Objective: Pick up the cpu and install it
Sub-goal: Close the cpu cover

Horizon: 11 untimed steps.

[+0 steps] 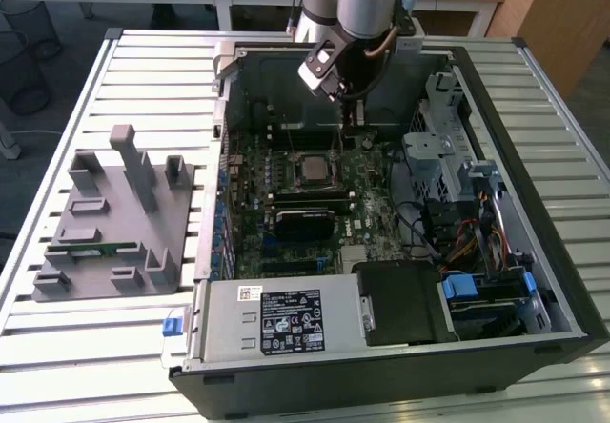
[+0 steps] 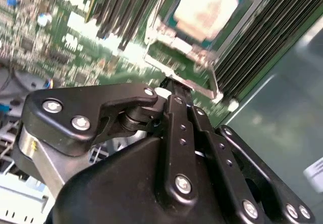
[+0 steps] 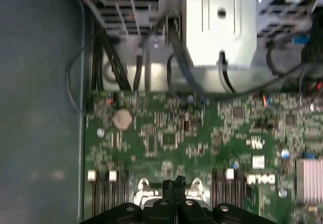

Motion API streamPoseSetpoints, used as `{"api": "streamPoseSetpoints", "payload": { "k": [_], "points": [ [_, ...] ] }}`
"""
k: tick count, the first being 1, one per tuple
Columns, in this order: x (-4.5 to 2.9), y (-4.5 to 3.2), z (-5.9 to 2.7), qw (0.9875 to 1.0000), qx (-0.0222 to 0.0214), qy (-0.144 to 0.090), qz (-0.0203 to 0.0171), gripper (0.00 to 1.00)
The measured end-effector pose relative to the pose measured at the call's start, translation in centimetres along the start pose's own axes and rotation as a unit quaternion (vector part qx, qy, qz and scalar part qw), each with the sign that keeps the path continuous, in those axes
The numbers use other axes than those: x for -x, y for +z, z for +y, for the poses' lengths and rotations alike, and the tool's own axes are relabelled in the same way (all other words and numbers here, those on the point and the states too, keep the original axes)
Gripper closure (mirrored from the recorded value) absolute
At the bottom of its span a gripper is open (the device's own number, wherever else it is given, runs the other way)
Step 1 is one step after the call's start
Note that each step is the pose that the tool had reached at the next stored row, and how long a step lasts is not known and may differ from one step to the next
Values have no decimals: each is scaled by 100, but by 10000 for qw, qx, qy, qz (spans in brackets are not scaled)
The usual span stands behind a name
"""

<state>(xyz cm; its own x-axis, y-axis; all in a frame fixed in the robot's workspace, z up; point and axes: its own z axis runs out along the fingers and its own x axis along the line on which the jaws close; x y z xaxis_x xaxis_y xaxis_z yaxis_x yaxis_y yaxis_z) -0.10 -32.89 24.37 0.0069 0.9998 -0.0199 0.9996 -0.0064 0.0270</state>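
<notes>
Exterior view, cpu (image 1: 313, 168) sitting on motherboard (image 1: 376, 194), gripper (image 1: 355, 130) near it, closed up, seemingly holding nothing.

An open computer case (image 1: 381, 385) lies on a slatted table (image 1: 143, 70), its green motherboard (image 1: 372, 223) exposed and a labelled power supply (image 1: 276, 318) at its near end. At the exterior view's left sits a grey fixture (image 1: 114, 223) with a green memory stick (image 1: 95, 248) lying on it. A coin battery (image 3: 122, 118) sits on the board.
</notes>
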Motion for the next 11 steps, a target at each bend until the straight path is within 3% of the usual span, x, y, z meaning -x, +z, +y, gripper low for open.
{"api": "streamPoseSetpoints", "payload": {
  "k": [4,11],
  "points": [
    [1,16,-175,10000,0,-3,-1,89],
    [1,49,-404,10000,0,-10,0,89]
  ]
}}
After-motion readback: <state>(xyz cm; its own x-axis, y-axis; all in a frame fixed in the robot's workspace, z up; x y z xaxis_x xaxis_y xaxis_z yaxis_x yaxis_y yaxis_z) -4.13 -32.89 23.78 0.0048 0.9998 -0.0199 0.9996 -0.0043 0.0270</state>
